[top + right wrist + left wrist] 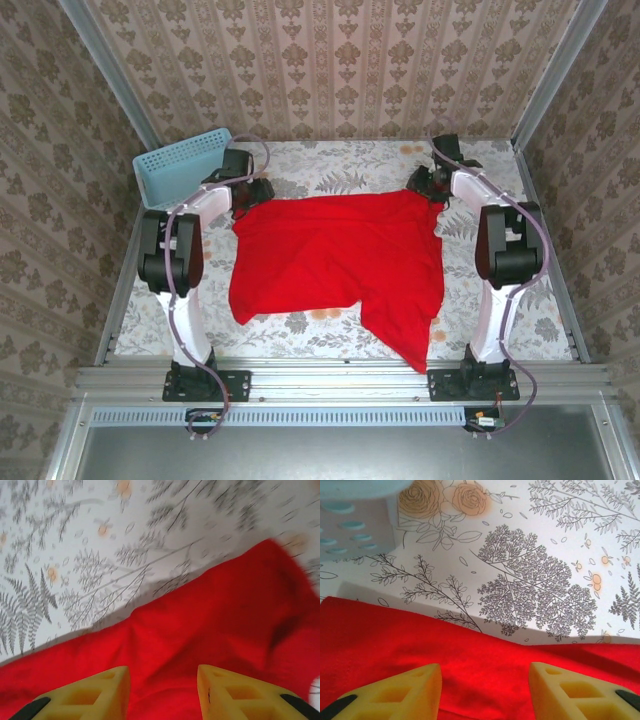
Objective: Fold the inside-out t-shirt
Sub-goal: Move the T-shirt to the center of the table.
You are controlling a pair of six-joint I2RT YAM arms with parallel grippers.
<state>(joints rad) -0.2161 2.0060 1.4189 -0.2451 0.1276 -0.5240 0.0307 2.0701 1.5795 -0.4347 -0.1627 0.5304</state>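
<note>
One inside-out t-shirt (335,260), plain bright red, is spread across the middle of the tabletop (330,160). Its far edge is drawn almost straight from 10 to 2 o'clock. Its left side is nearly straight, and a pointed flap at 5 o'clock is carried down to the tabletop's near edge. Soft creases are seen across the cloth.

Bare patterned tabletop is left in a broad band at 12 o'clock and in a narrower strip at 7 o'clock. Slim margins are left at 9 and 3 o'clock, and these are taken up by the arms.

The left hand (247,190) is poised at the shirt's 10 o'clock corner, the right hand (425,183) at its 2 o'clock corner. In each wrist view the yellow fingers (410,692) are parted over the red cloth with nothing clamped between them, so both hands are released.

A pale blue basket (182,165) is set at the tabletop's 10 o'clock corner, just beyond the left hand.
</note>
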